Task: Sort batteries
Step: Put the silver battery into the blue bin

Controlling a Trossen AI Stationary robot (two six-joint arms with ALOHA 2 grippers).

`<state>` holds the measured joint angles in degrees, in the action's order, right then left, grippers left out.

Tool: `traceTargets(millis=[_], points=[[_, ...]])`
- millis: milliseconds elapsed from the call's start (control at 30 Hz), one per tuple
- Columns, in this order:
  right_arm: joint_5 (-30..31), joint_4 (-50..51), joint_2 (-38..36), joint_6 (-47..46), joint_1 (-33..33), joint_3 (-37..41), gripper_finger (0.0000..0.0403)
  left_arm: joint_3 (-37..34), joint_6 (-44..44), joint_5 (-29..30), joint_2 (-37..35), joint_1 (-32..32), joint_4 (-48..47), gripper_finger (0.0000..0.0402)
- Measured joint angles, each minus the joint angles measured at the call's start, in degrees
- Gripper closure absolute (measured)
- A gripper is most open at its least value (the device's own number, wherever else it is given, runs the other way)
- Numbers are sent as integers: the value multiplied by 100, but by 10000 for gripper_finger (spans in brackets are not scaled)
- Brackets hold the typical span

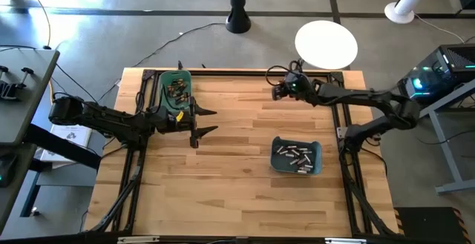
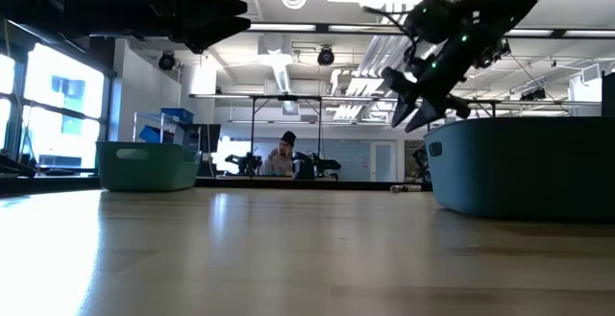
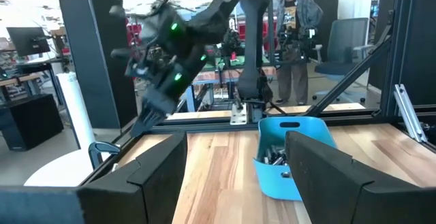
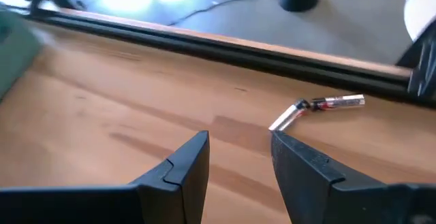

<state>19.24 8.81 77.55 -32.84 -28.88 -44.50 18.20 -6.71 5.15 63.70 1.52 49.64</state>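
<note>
Right tool [image 4: 238,157] hangs over the far edge of the table [image 1: 237,192], jaws apart and empty, two loose batteries [image 4: 320,108] lying just ahead of its tips. Left tool [image 1: 204,122] waits partly open beside the green bin [image 1: 177,88], which holds a few cells. Nearer me the blue bin [image 1: 297,157] carries a small heap of silvery ones. Most looks sorted, I'd say; those two strays remain.

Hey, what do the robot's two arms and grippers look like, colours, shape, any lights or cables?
Both arms are dark, jointed and slim, with thin black cables alongside. The left gripper has two pointed black fingers. The right gripper is also black; green lights glow near its wrist, and its fingers are flat, angular wedges.
</note>
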Motion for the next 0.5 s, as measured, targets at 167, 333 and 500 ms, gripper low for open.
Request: traceTargets(millis=[167, 333, 500], points=[[390, -36, 989, -226, -87, -330, 252, 0, -42, 0, 0, 0, -1, 163], [559, 437, 1985, -184, -276, -981, 252, 0, -42, 0, 0, 0, -40, 163], [521, 1026, 2675, -319, -499, -1660, 252, 0, -42, 0, 2, 0, -56, 163]])
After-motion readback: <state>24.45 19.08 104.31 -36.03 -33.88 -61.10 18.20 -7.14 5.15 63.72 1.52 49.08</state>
